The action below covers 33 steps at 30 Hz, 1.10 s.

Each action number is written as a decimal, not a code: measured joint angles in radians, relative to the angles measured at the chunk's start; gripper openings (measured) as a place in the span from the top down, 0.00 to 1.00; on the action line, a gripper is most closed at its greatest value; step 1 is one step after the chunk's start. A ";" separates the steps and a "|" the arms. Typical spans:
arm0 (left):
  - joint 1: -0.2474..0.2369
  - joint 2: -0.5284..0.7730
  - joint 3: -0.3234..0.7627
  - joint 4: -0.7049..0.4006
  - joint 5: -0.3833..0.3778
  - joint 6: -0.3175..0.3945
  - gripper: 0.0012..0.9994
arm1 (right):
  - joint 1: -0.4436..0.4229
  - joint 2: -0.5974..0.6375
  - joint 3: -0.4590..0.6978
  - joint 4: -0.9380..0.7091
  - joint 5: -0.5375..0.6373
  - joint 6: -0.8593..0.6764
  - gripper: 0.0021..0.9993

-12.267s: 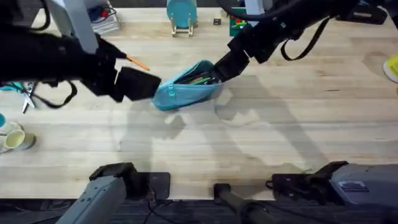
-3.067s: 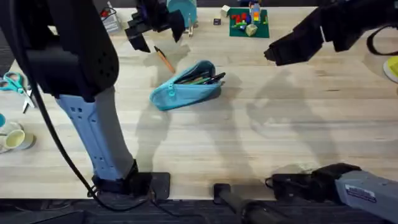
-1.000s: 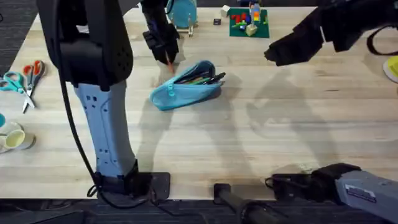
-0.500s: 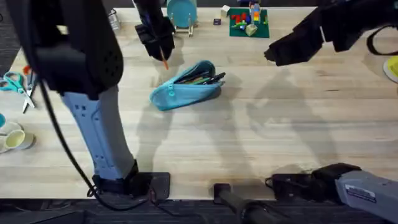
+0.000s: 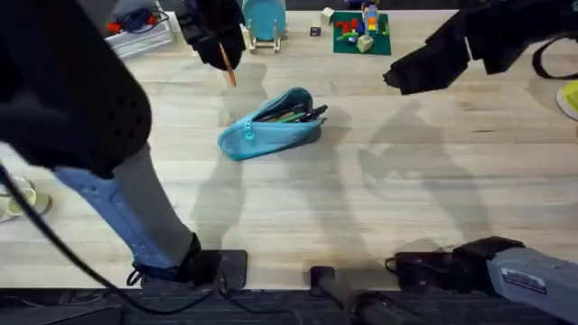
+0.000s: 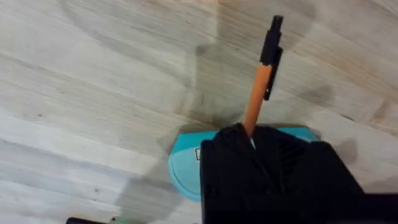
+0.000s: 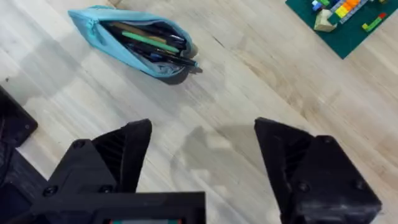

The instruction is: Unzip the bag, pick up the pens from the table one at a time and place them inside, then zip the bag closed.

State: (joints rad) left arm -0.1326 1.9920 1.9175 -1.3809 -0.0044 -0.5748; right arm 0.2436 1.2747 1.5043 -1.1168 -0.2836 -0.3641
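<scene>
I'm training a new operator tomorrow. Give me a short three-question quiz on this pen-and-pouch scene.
1. True or false: the bag is zipped closed.
2. What does the left hand hold? A) scissors B) the orange pen C) nothing
3. Fill in: the right hand hangs with its fingers ____ and grips nothing.

Key:
1. False. The bag lies open on the table, with pens showing inside.
2. B. The orange pen sticks out from between its fingers, above the bag.
3. Open.
</scene>
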 joint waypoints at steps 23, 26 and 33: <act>-0.219 -0.136 0.000 -0.038 -0.011 0.329 0.96 | 0.000 -0.048 0.000 -0.089 0.002 -0.079 0.00; -0.255 -0.137 0.000 -0.037 0.006 0.376 0.96 | 0.000 -0.097 0.000 -0.122 0.007 -0.130 0.00; -0.328 -0.164 0.000 -0.037 0.070 0.490 0.96 | 0.000 -0.160 0.000 -0.133 0.048 -0.189 0.00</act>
State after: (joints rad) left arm -0.4610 1.8277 1.9175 -1.4178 0.0659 -0.0843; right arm 0.2436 1.1142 1.5047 -1.2500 -0.2354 -0.5532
